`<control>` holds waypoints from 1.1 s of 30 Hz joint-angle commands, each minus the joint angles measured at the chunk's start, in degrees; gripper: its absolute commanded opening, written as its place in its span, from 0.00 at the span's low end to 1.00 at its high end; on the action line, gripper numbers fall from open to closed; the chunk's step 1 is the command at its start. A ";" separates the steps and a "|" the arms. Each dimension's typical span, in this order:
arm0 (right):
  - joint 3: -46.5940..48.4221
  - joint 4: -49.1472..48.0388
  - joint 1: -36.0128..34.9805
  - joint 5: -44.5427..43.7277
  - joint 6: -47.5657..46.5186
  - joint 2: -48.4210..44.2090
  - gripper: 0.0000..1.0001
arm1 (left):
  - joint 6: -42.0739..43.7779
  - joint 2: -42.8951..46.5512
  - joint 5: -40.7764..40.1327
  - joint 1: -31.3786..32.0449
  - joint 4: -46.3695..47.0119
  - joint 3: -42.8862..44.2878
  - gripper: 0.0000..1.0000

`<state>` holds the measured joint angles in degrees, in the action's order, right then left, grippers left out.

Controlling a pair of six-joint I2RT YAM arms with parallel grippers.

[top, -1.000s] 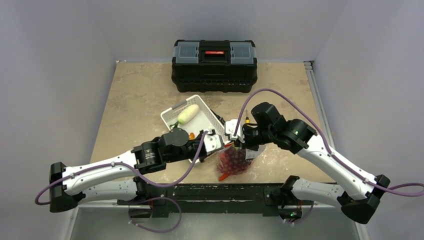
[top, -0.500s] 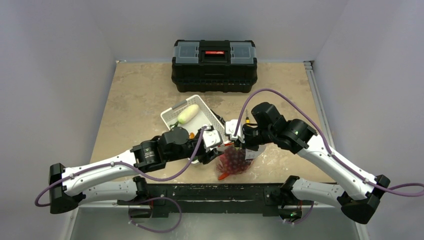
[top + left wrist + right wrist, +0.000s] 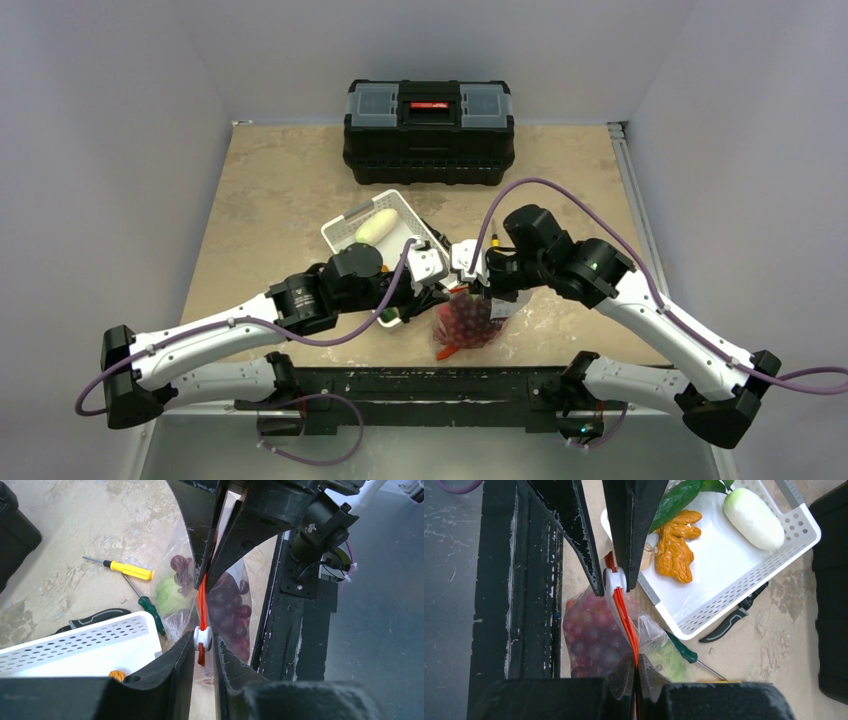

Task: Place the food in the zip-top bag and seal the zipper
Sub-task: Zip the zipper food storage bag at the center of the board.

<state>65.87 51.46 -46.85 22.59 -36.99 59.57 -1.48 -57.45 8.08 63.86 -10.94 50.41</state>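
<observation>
The clear zip-top bag (image 3: 468, 322) hangs upright between both grippers near the table's front edge. Dark red grapes (image 3: 591, 635) and the pale green cabbage (image 3: 669, 657) are inside it. The orange-red zipper (image 3: 624, 620) runs between the grippers. My right gripper (image 3: 635, 662) is shut on one end of the strip. My left gripper (image 3: 202, 645) is closed around the white slider (image 3: 202, 638) at the other end. In the white basket (image 3: 724, 595) lie the white oblong (image 3: 754, 517), an orange chunk (image 3: 674, 550) and a green leaf (image 3: 679, 497).
A green-handled screwdriver (image 3: 684, 650) and a yellow-handled one (image 3: 130, 570) lie beside the bag. A black knife lies by the basket's edge. A black toolbox (image 3: 428, 130) stands at the back. The black base rail (image 3: 295, 590) runs close beside the bag.
My left wrist has moved a little away from the near edge, towards the basket. The right arm and the bag have stayed where they were.
</observation>
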 commanded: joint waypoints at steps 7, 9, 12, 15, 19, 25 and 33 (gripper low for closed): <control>1.29 -3.20 0.15 4.31 -1.77 -1.04 0.33 | 0.73 -0.29 3.28 -0.23 3.07 2.46 0.00; 1.36 -3.47 0.13 5.69 -2.25 -0.54 0.36 | 0.93 -0.11 3.10 -0.22 3.37 2.15 0.00; 1.06 -4.35 0.18 5.97 -2.58 -0.09 0.35 | 1.23 0.26 3.15 -0.22 3.04 2.03 0.00; 1.23 -4.89 0.17 5.98 -2.65 0.70 0.32 | 1.21 0.82 3.46 -0.22 3.43 1.55 0.00; 1.69 -5.50 0.18 6.77 -2.58 1.69 0.27 | 2.46 0.97 3.67 -0.24 3.34 1.38 0.00; 1.73 -5.83 0.18 6.76 -1.22 2.67 0.09 | 3.70 1.38 3.36 -0.22 2.90 1.51 0.00; 1.28 -6.72 0.18 5.33 -0.28 2.23 0.00 | -0.42 -0.03 2.44 -0.26 0.28 3.84 0.40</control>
<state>65.87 47.88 -46.83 28.05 -37.95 62.41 0.08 -57.82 9.85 63.75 -11.70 51.24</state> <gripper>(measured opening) 0.007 0.335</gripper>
